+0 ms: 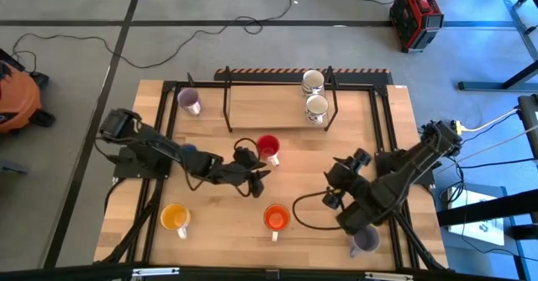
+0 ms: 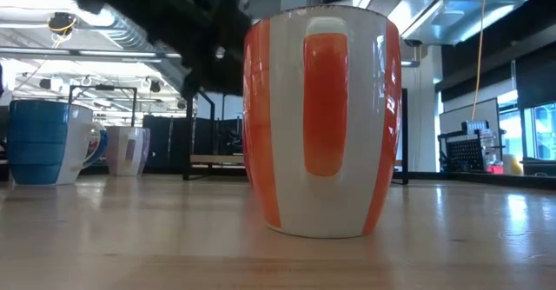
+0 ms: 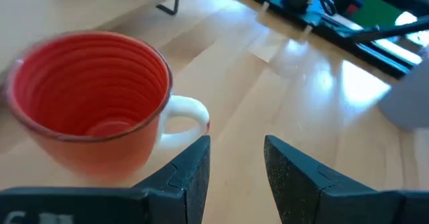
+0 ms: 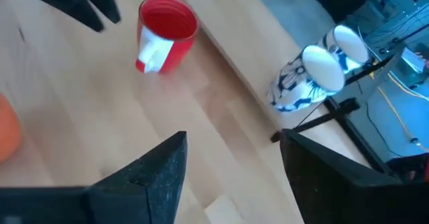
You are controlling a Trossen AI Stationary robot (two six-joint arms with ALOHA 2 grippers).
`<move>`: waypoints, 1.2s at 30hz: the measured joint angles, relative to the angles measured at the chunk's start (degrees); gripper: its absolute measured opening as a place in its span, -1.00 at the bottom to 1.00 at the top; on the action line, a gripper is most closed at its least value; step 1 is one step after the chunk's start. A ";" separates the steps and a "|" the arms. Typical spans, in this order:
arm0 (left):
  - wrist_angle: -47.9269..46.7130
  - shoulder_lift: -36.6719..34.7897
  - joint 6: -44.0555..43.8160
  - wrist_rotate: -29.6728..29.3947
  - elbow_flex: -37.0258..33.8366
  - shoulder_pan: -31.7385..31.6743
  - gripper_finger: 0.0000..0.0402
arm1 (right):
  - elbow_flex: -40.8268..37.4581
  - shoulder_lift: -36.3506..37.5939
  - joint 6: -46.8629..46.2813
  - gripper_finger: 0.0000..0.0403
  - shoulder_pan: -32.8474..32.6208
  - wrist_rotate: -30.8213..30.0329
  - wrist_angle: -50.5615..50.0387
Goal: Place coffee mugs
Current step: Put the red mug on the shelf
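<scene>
Two mugs [image 1: 315,95] stand on the raised shelf [image 1: 269,104] at the table's [image 1: 311,180] far edge, one behind the other.

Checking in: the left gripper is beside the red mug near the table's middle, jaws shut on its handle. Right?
Not quite. The left gripper is beside the round red ceramic mug, but its jaws stand open and empty; the mug's white handle lies just ahead of them, ungripped. The left wrist view shows it.

I see the wooden table [image 1: 252,205] carrying a red mug [image 1: 268,145] at centre, orange mug [image 1: 276,218] at six o'clock, yellow-orange mug [image 1: 175,218] at seven, lilac mug [image 1: 189,101] at eleven, two white mugs [image 1: 314,95] at one.
</scene>
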State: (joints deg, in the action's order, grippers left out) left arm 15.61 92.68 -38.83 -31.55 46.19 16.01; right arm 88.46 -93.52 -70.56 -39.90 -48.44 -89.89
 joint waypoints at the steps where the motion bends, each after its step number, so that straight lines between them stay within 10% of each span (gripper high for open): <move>1: 1.47 1.05 -0.28 0.82 0.00 -0.56 -0.33 | -1.27 0.41 -1.08 0.13 -0.82 0.18 0.33; 14: 9.15 10.72 0.26 3.81 -0.02 -2.56 -0.33 | -14.41 1.47 -23.55 0.13 -7.13 4.13 0.35; 36: -7.57 2.81 0.52 0.00 -0.05 -5.61 -0.33 | -15.47 1.45 -25.15 0.13 -7.48 4.88 4.05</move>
State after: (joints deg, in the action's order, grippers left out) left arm 8.03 95.49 -38.31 -31.56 46.14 10.40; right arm 72.99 -92.07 -95.71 -47.37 -43.57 -85.84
